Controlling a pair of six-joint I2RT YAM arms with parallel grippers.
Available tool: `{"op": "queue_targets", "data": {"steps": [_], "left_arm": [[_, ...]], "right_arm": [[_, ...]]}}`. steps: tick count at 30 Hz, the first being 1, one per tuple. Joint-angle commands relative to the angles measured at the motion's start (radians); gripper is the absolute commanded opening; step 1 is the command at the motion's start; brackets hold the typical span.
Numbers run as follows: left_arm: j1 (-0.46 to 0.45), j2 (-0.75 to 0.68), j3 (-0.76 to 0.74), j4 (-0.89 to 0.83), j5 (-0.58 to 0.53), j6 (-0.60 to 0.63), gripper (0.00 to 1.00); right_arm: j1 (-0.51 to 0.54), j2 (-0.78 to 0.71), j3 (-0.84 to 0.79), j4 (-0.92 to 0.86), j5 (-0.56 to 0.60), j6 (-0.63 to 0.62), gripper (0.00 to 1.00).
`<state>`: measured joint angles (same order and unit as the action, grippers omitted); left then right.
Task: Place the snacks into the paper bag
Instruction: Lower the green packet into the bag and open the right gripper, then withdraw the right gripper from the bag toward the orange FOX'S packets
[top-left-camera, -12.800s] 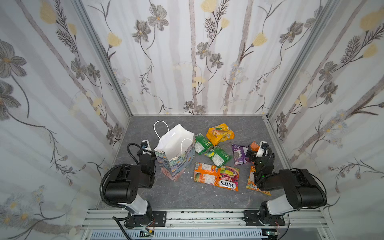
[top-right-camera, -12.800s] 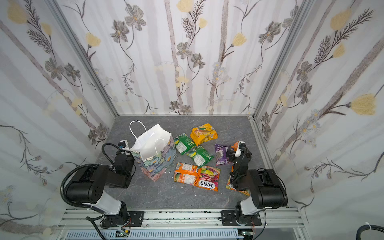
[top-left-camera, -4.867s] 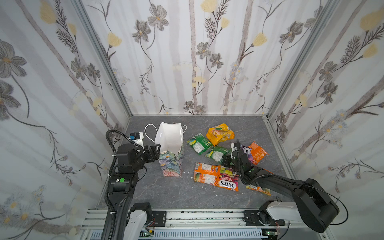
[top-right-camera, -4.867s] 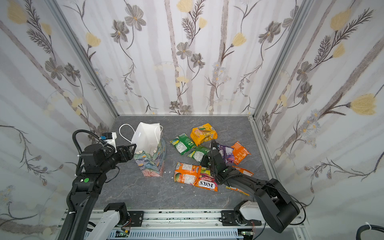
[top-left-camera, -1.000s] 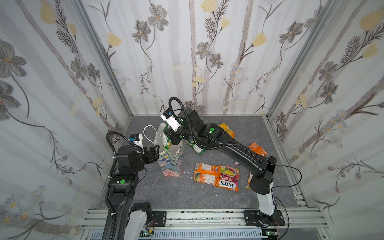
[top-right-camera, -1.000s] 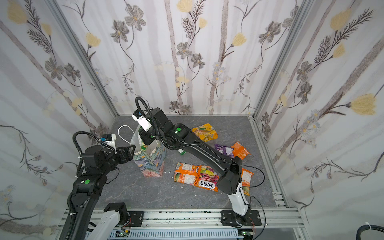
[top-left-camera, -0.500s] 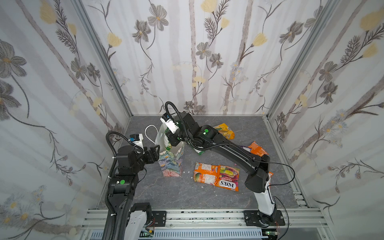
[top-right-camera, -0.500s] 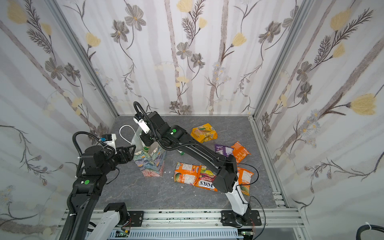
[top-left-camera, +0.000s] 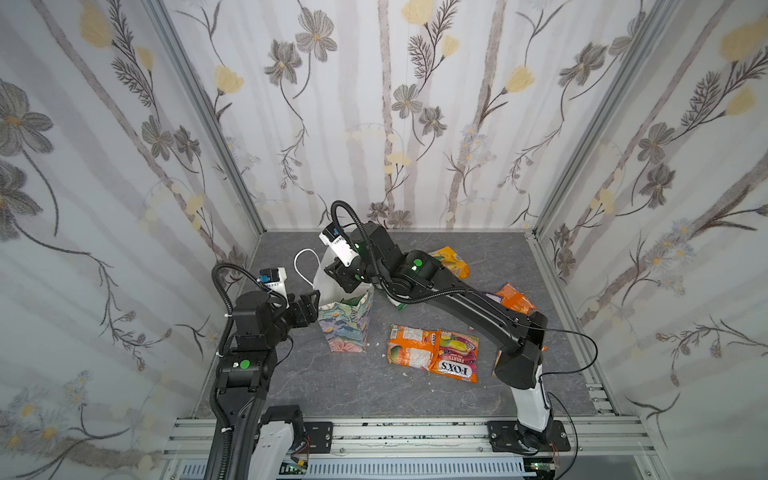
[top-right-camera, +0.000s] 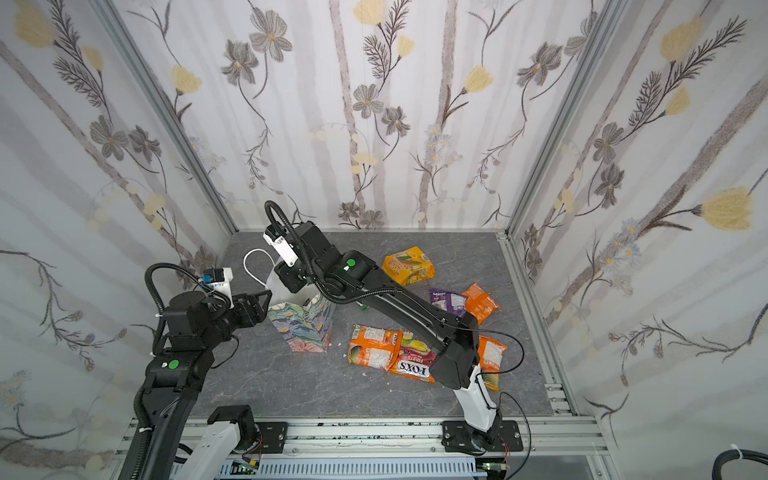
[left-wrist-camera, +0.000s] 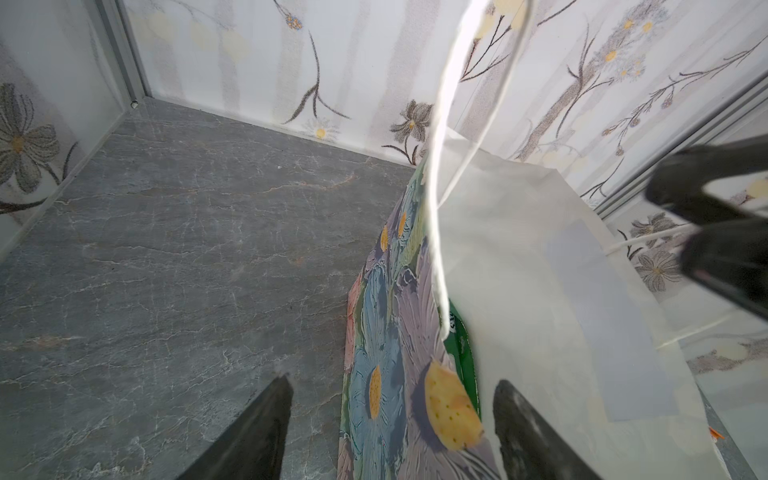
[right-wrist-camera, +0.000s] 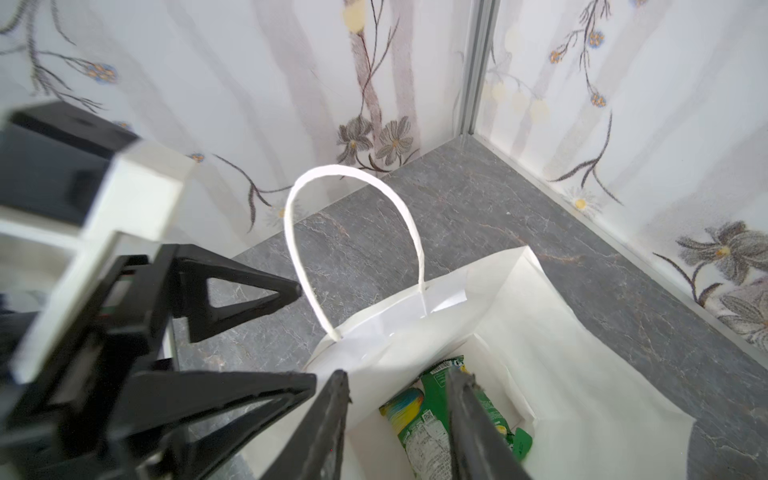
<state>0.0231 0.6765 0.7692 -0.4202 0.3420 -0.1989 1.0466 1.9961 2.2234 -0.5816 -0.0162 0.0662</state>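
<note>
Since 1 second ago the right gripper (right-wrist-camera: 399, 378) has parted its jaws, dropping a green crinkly plastic packet (right-wrist-camera: 424, 419) into the upright floral paper bag (top-left-camera: 345, 324); the left gripper (left-wrist-camera: 392, 382), jaws wide, straddles its wall, likely steadying it.

The bag (top-left-camera: 347, 328) stood upright left of centre, floral outside and white inside, its mouth open and one handle (right-wrist-camera: 336, 169) arching up from the rim. A green packet (right-wrist-camera: 440, 415) lay at its bottom. Right of the bag, an orange packet (top-left-camera: 409, 347) and the FOX'S packet (top-left-camera: 455, 363) lay flat, touching side by side. Further back lay a yellow packet (top-right-camera: 409, 266). Right of it, a purple packet (top-right-camera: 449, 300) touched a small orange packet (top-right-camera: 482, 303). A third orange packet (top-right-camera: 492, 357) lay half hidden at front right.
</note>
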Motion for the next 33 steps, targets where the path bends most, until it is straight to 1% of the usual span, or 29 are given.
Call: {"op": "queue_targets", "data": {"steps": [1,3,8,11,14,15,17,19,21,24,27,28,29,30,31,33], "left_arm": [[0.001,-0.006,-0.001,0.029,0.001,0.001,0.76],[0.001,-0.010,0.001,0.027,-0.002,0.003,0.76],[0.000,-0.021,0.001,0.026,-0.007,0.003,0.76],[0.000,-0.025,0.001,0.026,-0.011,0.002,0.77],[0.000,-0.026,0.002,0.023,-0.015,0.004,0.77],[0.000,-0.028,0.003,0.022,-0.019,0.004,0.77],[-0.001,-0.031,0.004,0.021,-0.020,0.004,0.77],[-0.002,-0.032,0.003,0.021,-0.022,0.005,0.77],[-0.002,-0.031,0.003,0.021,-0.020,0.005,0.77],[-0.002,-0.028,0.002,0.022,-0.018,0.004,0.77],[-0.002,-0.032,0.002,0.022,-0.019,0.005,0.77],[-0.002,-0.033,0.003,0.023,-0.019,0.006,0.77],[-0.002,-0.035,0.002,0.022,-0.020,0.006,0.77],[-0.003,-0.037,0.002,0.021,-0.021,0.004,0.77],[-0.003,-0.038,0.001,0.023,-0.023,0.004,0.77],[-0.004,-0.038,0.002,0.023,-0.022,0.004,0.78]], "right_arm": [[0.004,-0.061,-0.001,-0.025,0.006,-0.015,0.40],[0.005,-0.109,-0.036,-0.029,0.014,-0.011,0.41],[0.003,-0.270,-0.283,0.055,0.162,-0.022,0.41],[0.003,-0.363,-0.406,0.084,0.195,-0.014,0.41],[0.001,-0.490,-0.568,0.162,0.241,0.006,0.41],[-0.002,-0.539,-0.642,0.190,0.271,0.026,0.41],[-0.016,-0.624,-0.763,0.237,0.296,0.067,0.41],[-0.047,-0.703,-0.876,0.282,0.291,0.118,0.41],[-0.097,-0.769,-0.973,0.309,0.246,0.179,0.42],[-0.164,-0.820,-1.071,0.303,0.213,0.247,0.43],[-0.218,-0.830,-1.117,0.262,0.167,0.296,0.44],[-0.220,-0.829,-1.126,0.247,0.149,0.305,0.45],[-0.258,-0.825,-1.131,0.226,0.142,0.312,0.45],[-0.264,-0.821,-1.132,0.200,0.144,0.313,0.45],[-0.270,-0.821,-1.136,0.182,0.155,0.314,0.44],[-0.284,-0.822,-1.152,0.152,0.158,0.320,0.40]]}}
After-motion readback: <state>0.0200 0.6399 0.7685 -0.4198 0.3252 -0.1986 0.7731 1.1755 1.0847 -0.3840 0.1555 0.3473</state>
